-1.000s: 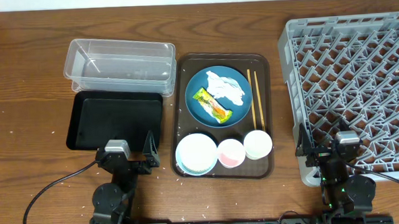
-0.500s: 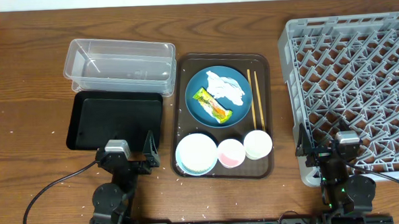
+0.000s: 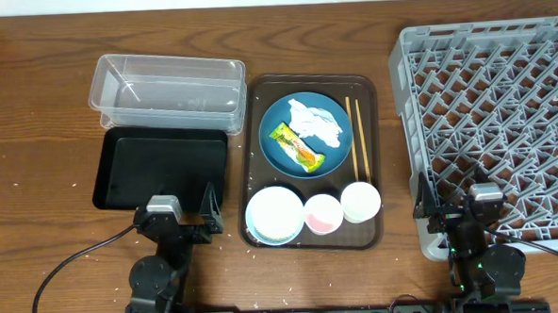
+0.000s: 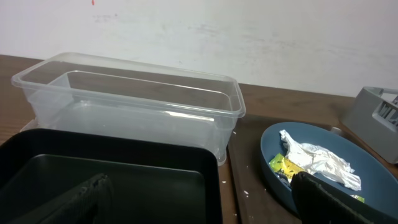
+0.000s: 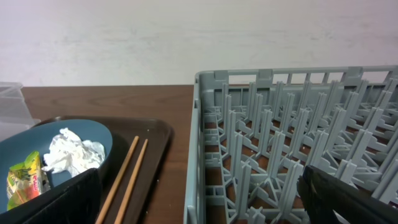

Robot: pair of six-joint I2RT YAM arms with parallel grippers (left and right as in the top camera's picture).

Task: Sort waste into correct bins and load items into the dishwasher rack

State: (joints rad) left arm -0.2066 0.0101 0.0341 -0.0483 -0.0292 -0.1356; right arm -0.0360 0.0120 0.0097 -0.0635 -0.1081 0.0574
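**A:** Overhead: has anything moved in the last second?

**B:** Nothing. The left gripper (image 3: 184,215) and right gripper (image 3: 454,207) stay parked at the near edge. The wrapper (image 3: 296,146) and tissue (image 3: 317,125) lie on the blue plate (image 3: 279,112), in the brown tray (image 3: 366,87). Sorting hasn't begun.

**A:** Left wrist?

**B:** Fingers (image 4: 336,202) apart and empty, over the black tray (image 4: 112,171). The clear tub (image 4: 137,93) is behind it.

**A:** Right wrist?

**B:** Fingers (image 5: 348,199) apart too, over the near left part of the rack (image 5: 280,143). The chopsticks (image 5: 127,168) lie beside the plate.

We count one clear tub (image 3: 169,112), one black tray (image 3: 161,166), one brown serving tray (image 3: 304,79) and one grey rack (image 3: 493,90) on the worktop (image 3: 32,111). We count one blue plate (image 3: 281,154), one white bowl (image 3: 275,215), two cups, a pink cup (image 3: 323,214) and a white cup (image 3: 360,201), and two wooden chopsticks (image 3: 357,139). We count one snack wrapper (image 3: 296,146) and one crumpled tissue (image 3: 317,124).
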